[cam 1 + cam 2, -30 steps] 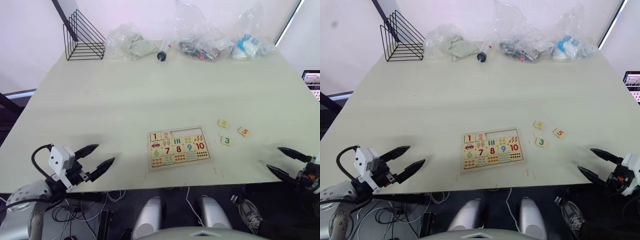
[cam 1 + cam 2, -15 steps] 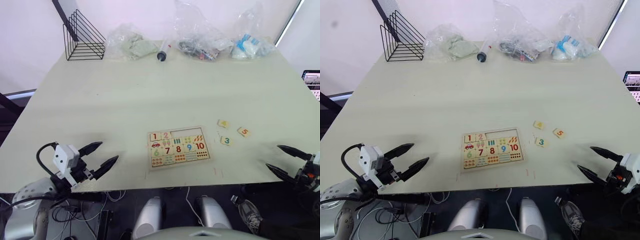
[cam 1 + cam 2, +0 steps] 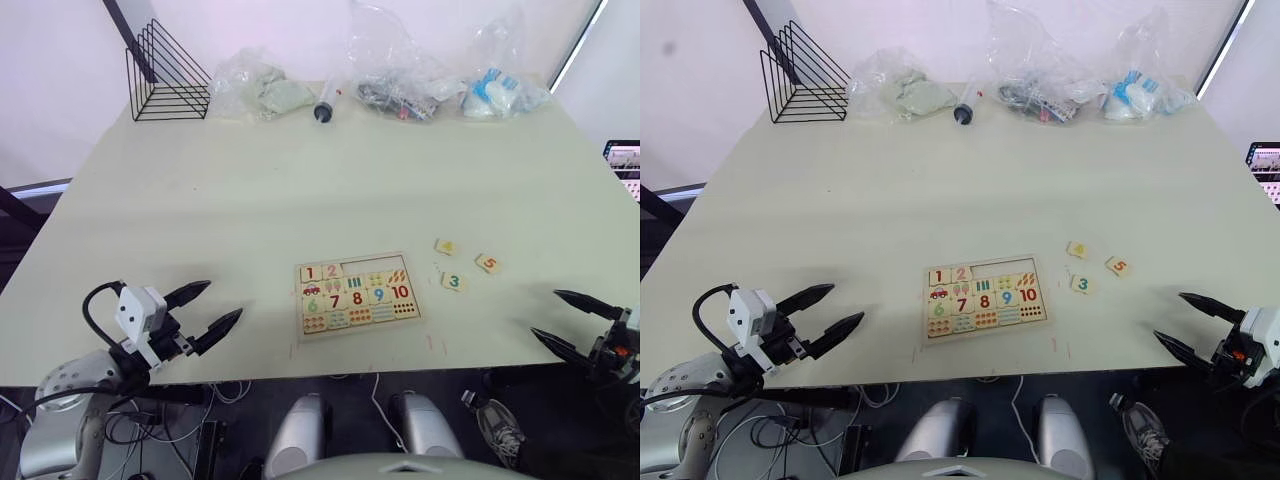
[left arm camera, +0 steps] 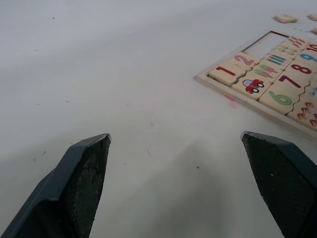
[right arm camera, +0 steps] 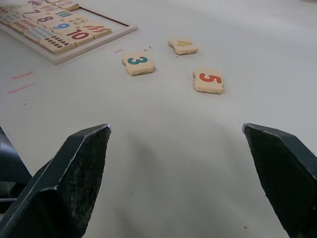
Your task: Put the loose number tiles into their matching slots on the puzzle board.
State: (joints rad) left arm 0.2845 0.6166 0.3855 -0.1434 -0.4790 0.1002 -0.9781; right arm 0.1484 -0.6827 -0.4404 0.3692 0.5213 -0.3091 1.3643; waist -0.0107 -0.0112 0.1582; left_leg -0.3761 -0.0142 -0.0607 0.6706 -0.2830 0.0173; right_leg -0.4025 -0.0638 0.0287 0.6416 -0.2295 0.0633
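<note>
The puzzle board [image 3: 356,295] lies flat near the table's [image 3: 300,190] front edge, its top row holding tiles 1 and 2 beside bare slots [image 3: 368,266]. Just right of the board lie three loose tiles: 4 [image 3: 447,247], 5 [image 3: 487,263] and 3 [image 3: 454,282]. Well left of the board, the left gripper [image 3: 201,309] hovers, fingers spread. Right of the board, past the tiles, the right gripper [image 3: 565,320] is spread too, empty.

Lab-like test room: bare pale table [image 3: 300,180], bagged props [image 3: 400,75], floor cables [image 3: 130,430].
</note>
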